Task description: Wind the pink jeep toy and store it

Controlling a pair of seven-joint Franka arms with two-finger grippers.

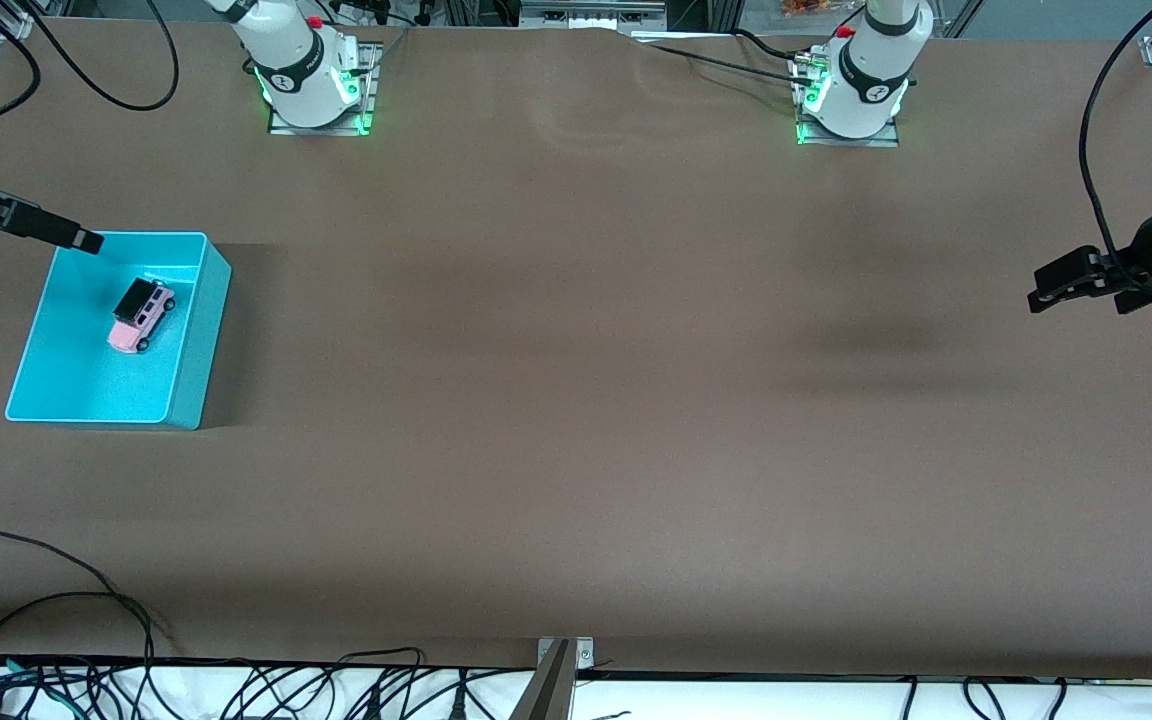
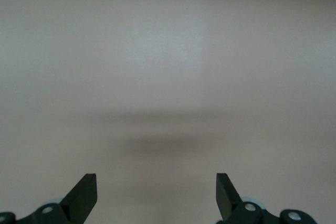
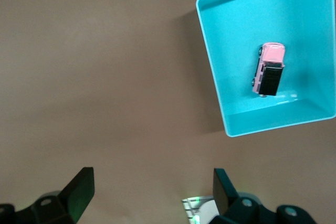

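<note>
Evidently storage done: pink jeep toy (image 1: 142,314) rests on its wheels inside turquoise bin (image 1: 198,340) at right arm's end. Right gripper (image 1: 86,240) over bin's rim, jaws spread, empty. Left gripper (image 1: 1061,283) waits over bare table (image 1: 576,400), jaws spread.

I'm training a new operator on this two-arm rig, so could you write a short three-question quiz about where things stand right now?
1. True or false: the pink toy car lies inside the turquoise bin.
2. Which fits the right gripper?
A. Shut on the car
B. Open, over the bin's rim at the edge farther from the front camera
C. Resting on the bin's floor
3. Fill the blank: the left gripper is open and holds ____, waiting over bare table at the left arm's end.

Key
1. True: the car sits on its wheels on the bin's floor.
2. B
3. Nothing
</note>
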